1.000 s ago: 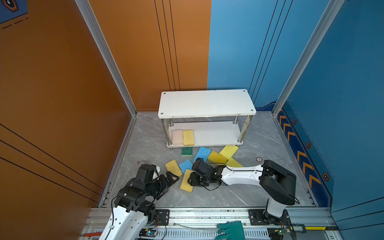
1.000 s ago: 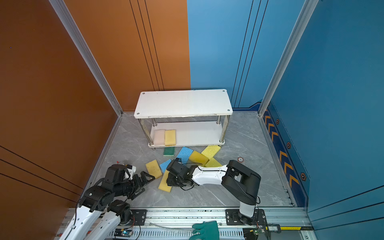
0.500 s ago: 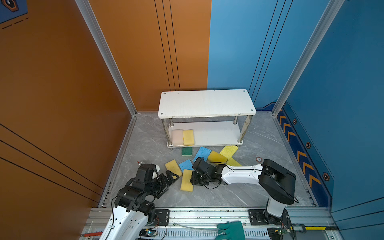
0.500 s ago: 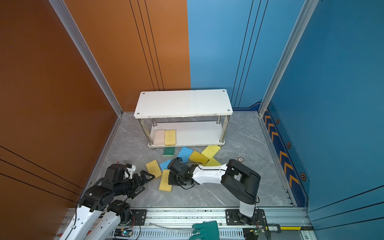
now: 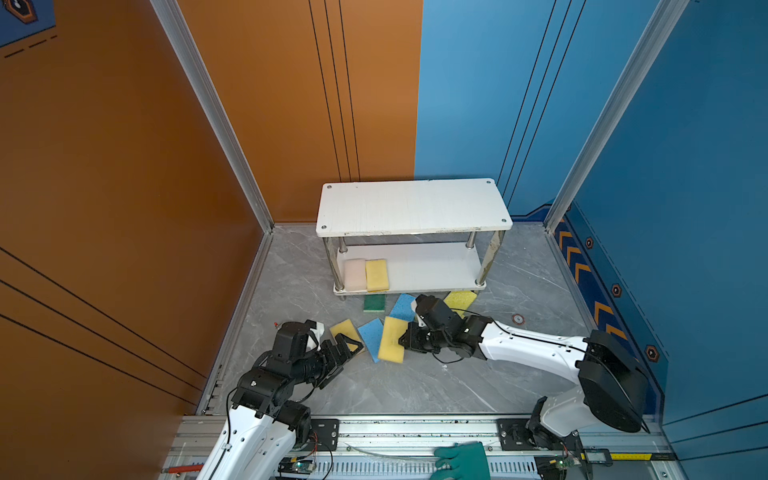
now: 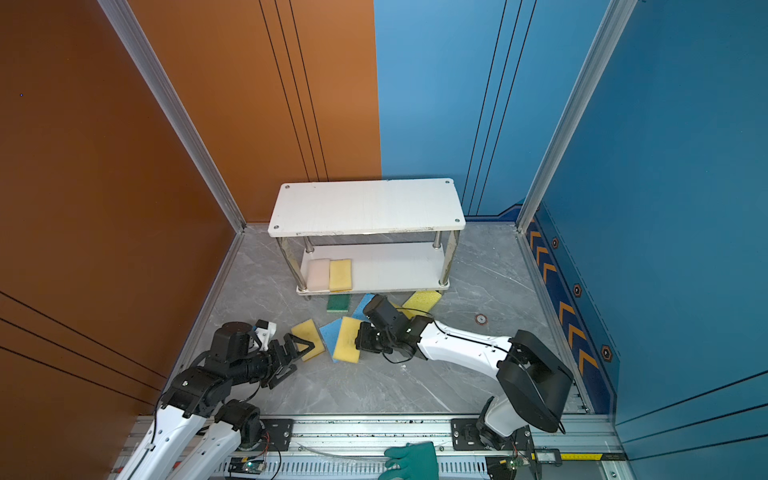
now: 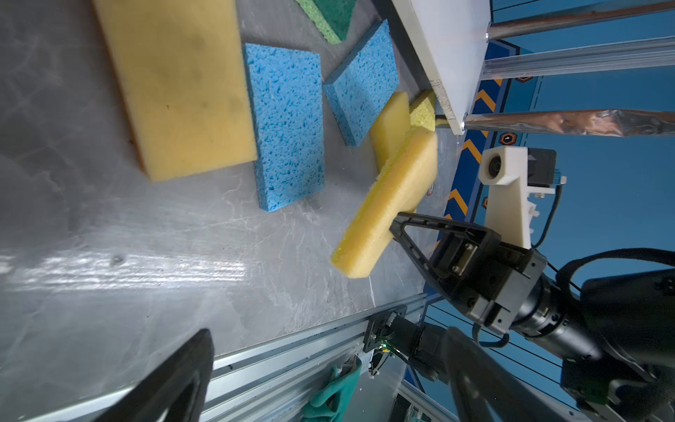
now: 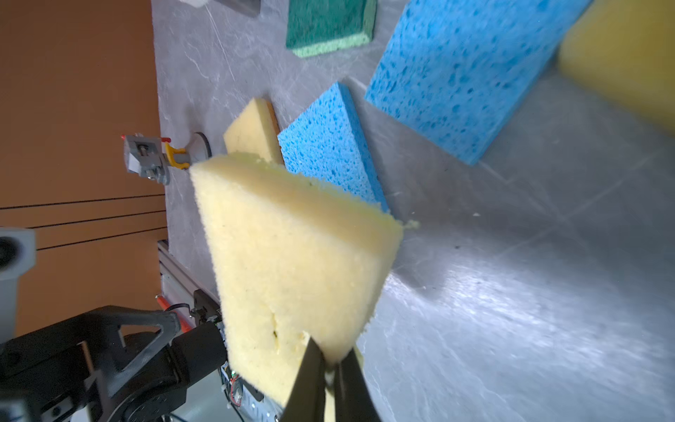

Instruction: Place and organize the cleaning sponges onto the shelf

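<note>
Yellow sponge (image 5: pixel 388 338), lower centre in a top view, tilted, clamped at one edge by right gripper (image 5: pixel 404 341). Left gripper (image 5: pixel 348 358), lower left, jaws apart, empty. Shelf (image 5: pixel 415 206) stands at centre frame.

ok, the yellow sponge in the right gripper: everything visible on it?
The yellow sponge is a pale, fine-pored rectangular foam slab with a small slit near the grip. The right gripper is shut on one edge, holding it tilted over the floor, beside a blue sponge. Whether its free end touches anything is unclear.
</note>
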